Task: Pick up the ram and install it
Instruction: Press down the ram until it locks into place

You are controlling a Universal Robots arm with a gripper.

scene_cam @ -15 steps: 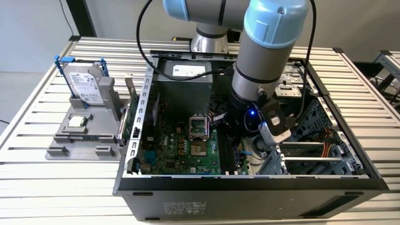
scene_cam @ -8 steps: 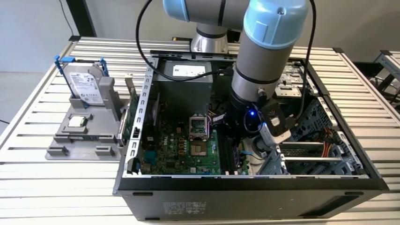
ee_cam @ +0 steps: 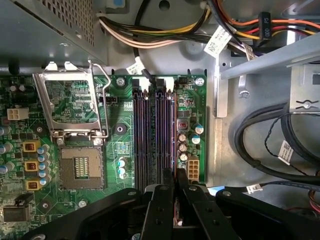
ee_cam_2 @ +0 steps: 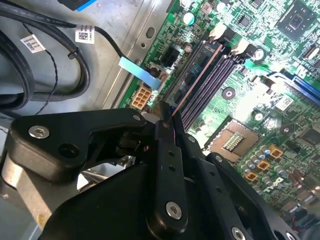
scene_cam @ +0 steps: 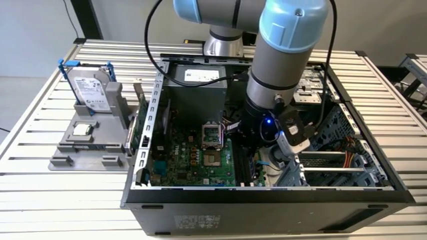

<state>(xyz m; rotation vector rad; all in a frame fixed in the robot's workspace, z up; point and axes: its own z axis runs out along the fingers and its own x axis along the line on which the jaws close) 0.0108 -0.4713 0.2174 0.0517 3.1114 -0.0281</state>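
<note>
Your gripper (ee_cam_2: pixel 167 125) has its fingers (ee_cam: pixel 161 205) pinching the ram (ee_cam_2: pixel 197 75), which runs edge-on straight out from the fingertips, over the outermost black slot (ee_cam: pixel 170 135) on the motherboard (ee_cam: pixel 120 150) (whether it's seated, I can't tell). If the stick sits tilted or off the slot's line, pressing could bend it or miss the end latches (ee_cam_2: pixel 218 31)

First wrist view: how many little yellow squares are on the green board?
3. They sit in one row on the green board, beside the processor socket: one, one, one. The end effector covers some board, so more may be hidden.
</note>
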